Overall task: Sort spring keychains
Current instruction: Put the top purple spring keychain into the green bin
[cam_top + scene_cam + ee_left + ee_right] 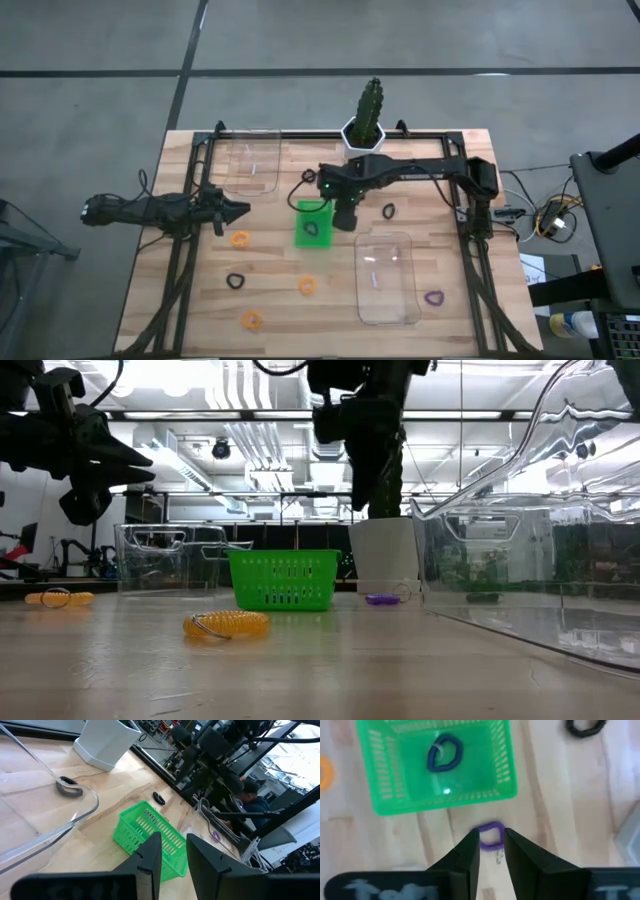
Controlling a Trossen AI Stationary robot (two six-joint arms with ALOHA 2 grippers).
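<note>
The wooden surface (420,330) holds two clear bins, one (250,160) at 11 o'clock, one (388,278) at 5. Near centre sits the green tray (312,223) with a dark keychain (444,754) inside. The right tool (491,851), fingers parted and released, hovers above a purple keychain (491,834) lying beside the tray. The left tool (238,209) waits at 9 o'clock, slightly apart, empty. Orange keychains (240,239) scatter toward 7.

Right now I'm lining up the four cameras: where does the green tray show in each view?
High view: green tray at table centre.
Low view: centre, left of the white pot.
Left wrist view: just beyond the left tool, tray.
Right wrist view: beyond the right tool, tray holding a dark keychain.
Landmark: the white pot, present in all four views.
</note>
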